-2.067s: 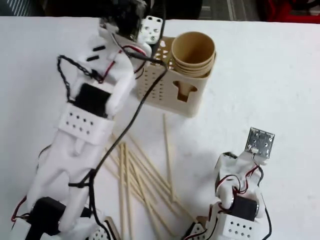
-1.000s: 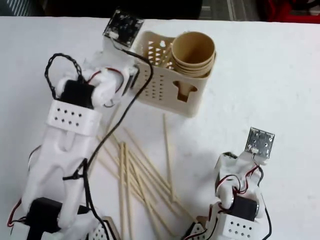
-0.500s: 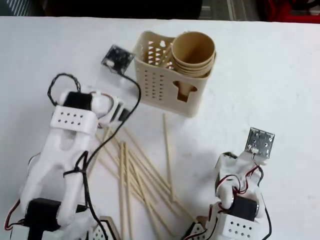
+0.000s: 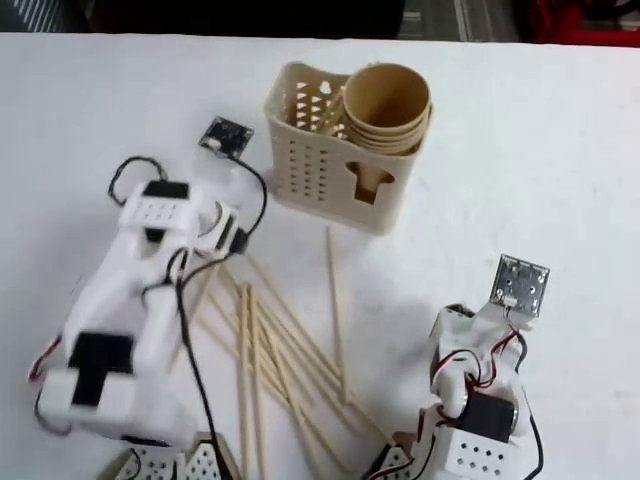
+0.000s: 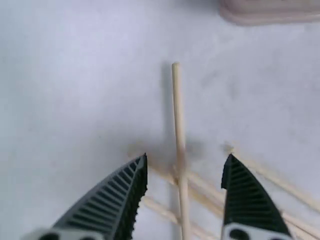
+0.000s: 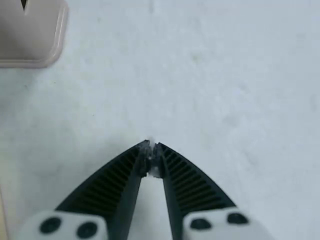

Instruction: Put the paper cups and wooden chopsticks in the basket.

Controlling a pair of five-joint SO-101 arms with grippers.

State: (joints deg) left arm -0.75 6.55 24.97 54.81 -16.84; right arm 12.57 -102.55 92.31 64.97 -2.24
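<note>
One beige perforated plastic basket (image 4: 335,170), upright at far middle of white counter (image 4: 540,150). One nested stack of tan paper cups (image 4: 387,100) standing inside basket's right end, at least three rims visible, exact count unclear. Roughly ten thin pale wooden chopsticks (image 4: 270,350) flat on counter in front of basket, mostly criss-crossed in loose pile; overlaps block exact count. One lone stick (image 4: 335,310) apart on right side of pile, pointing toward basket. At least one visibly in basket.

Left claw (image 5: 186,159) spread wide, holding nothing, low over pile, straddling one round-tipped chopstick (image 5: 177,110), more sticks crossing beneath. Right claw (image 6: 151,146) pinched closed, tips touching, empty, over bare counter, well apart from sticks, basket corner (image 6: 30,35) nearby.
</note>
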